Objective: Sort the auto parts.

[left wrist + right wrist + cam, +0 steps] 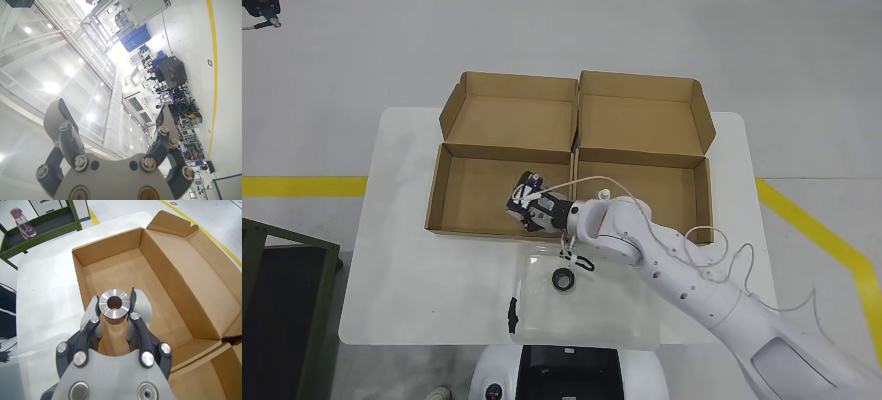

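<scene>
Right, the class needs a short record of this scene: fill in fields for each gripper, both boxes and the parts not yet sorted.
right gripper: shut on metal sleeve, held over left box
left gripper: open, empty, pointing at ceiling
left box: lid open, no parts visible inside
right box: lid open, no parts visible
clear tray: on table, nearest robot, holds black ring

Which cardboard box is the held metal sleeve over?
The left box: the right gripper, shut on the metal sleeve, hangs over its floor, not over the right box.
</scene>
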Controlling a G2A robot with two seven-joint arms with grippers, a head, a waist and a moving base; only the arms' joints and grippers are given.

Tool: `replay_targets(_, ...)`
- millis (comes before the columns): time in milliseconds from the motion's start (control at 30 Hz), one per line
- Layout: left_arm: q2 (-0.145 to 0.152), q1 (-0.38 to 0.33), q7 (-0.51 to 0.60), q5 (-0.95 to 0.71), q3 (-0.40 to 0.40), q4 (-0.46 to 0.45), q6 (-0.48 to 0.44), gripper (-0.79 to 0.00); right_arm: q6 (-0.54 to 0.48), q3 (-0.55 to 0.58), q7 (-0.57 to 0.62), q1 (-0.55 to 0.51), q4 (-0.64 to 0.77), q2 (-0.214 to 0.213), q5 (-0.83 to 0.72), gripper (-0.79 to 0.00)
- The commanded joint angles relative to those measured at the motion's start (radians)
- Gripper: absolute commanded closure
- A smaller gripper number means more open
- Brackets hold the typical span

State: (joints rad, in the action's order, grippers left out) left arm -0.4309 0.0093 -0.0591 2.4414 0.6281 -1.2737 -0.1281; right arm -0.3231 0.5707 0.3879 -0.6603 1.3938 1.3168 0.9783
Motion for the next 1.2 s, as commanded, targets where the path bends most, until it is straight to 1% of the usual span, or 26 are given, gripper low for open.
replay_targets(0,0.000,0.000,0.000,0.000,0.000,0.000,0.000,-0.785,0.018,-0.012,0.008,0.012,-0.033,0.014,-0.002,0.000)
replay_targets(167,0.000,0.000,0.000,0.000,0.000,0.000,0.000,-0.785,0.041,-0.039,0.036,0.029,-0.081,0.044,0.007,0.000)
replay_targets(367,0.000,0.000,0.000,0.000,0.000,0.000,0.000,-0.785,0.044,-0.054,0.057,0.038,-0.125,0.070,0.017,0.000)
replay_targets(467,0.000,0.000,0.000,0.000,0.000,0.000,0.000,-0.785,0.043,-0.057,0.062,0.037,-0.139,0.079,0.026,-0.055)
replay_targets(533,0.000,0.000,0.000,0.000,0.000,0.000,0.000,-0.785,0.041,-0.056,0.065,0.036,-0.150,0.084,0.033,-0.111)
replay_targets(667,0.000,0.000,0.000,0.000,0.000,0.000,0.000,-0.785,0.034,-0.054,0.071,0.033,-0.168,0.094,0.041,-0.123)
replay_targets(700,0.000,0.000,0.000,0.000,0.000,0.000,0.000,-0.785,0.033,-0.053,0.072,0.032,-0.170,0.096,0.043,-0.148)
replay_targets(800,0.000,0.000,0.000,0.000,0.000,0.000,0.000,-0.785,0.027,-0.049,0.079,0.028,-0.177,0.101,0.048,-0.369)
replay_targets(867,0.000,0.000,0.000,0.000,0.000,0.000,0.000,-0.785,0.023,-0.044,0.080,0.025,-0.179,0.103,0.052,-0.616)
replay_targets(900,0.000,0.000,0.000,0.000,0.000,0.000,0.000,-0.785,0.022,-0.041,0.080,0.023,-0.181,0.104,0.054,-0.659)
replay_targets(1033,0.000,0.000,0.000,0.000,0.000,0.000,0.000,-0.785,0.015,-0.024,0.083,0.013,-0.166,0.106,0.053,-0.736)
replay_targets(1167,0.000,0.000,0.000,0.000,0.000,0.000,0.000,-0.785,0.003,0.005,0.072,0.002,-0.120,0.103,0.055,-0.742)
